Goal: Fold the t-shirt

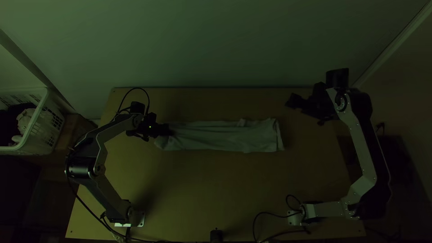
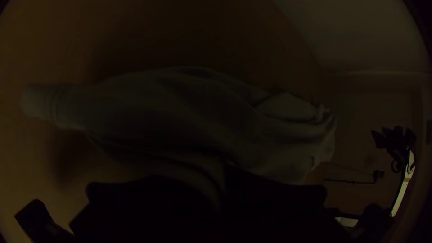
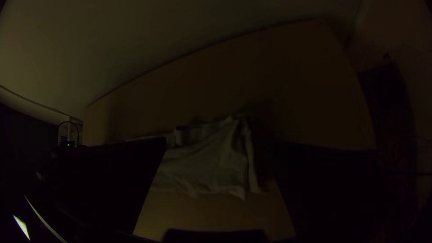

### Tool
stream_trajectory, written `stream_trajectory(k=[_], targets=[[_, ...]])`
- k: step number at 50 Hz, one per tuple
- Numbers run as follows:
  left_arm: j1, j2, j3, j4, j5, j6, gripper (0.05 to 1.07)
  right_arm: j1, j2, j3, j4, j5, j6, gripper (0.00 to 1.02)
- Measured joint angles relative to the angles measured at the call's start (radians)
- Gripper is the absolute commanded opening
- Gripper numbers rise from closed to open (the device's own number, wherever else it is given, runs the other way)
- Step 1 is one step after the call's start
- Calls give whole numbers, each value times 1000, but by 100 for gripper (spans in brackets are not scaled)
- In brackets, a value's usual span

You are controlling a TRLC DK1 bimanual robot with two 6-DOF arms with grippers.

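The t-shirt [image 1: 225,136] lies as a long, narrow folded strip across the table, creased lengthwise. My left gripper [image 1: 169,129] is at the strip's left end. In the left wrist view, cloth of the t-shirt [image 2: 198,108] rises between the two fingers of my left gripper [image 2: 223,173], which is shut on it. Beyond the strip's right end, toward the far side, hangs my right gripper [image 1: 292,101], off the cloth. The right wrist view has my right gripper [image 3: 219,142] open, its fingers wide apart, with the t-shirt [image 3: 202,166] farther off beyond them.
The wooden table [image 1: 216,189] extends in front of the cloth. A pale wall [image 1: 216,45] rises behind its far edge. To the left stands a white basket [image 1: 33,130] holding cloths. A small dark object [image 1: 216,235] sits at the near edge, and cables run beside both bases.
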Motion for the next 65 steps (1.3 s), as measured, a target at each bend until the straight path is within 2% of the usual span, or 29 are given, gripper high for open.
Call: stream_trajectory(k=[7, 17, 33, 45, 54, 65], targets=[[95, -30, 1, -66, -31, 42, 8, -1, -16, -27, 0, 0, -4, 99], [247, -39, 41, -188, -95, 156, 8, -9, -22, -59, 15, 0, -12, 99], [394, -145, 117, -323, -172, 291, 8, -63, -45, -92, 88, 0, -26, 98], [415, -256, 180, -436, -261, 363, 8, -87, -54, -113, 103, 0, -26, 98], [410, -284, 293, -571, -278, 377, 8, -94, -70, -124, 106, 0, -26, 98], [305, -302, 439, -694, -304, 350, 8, -117, -100, -138, 107, 0, -34, 98]])
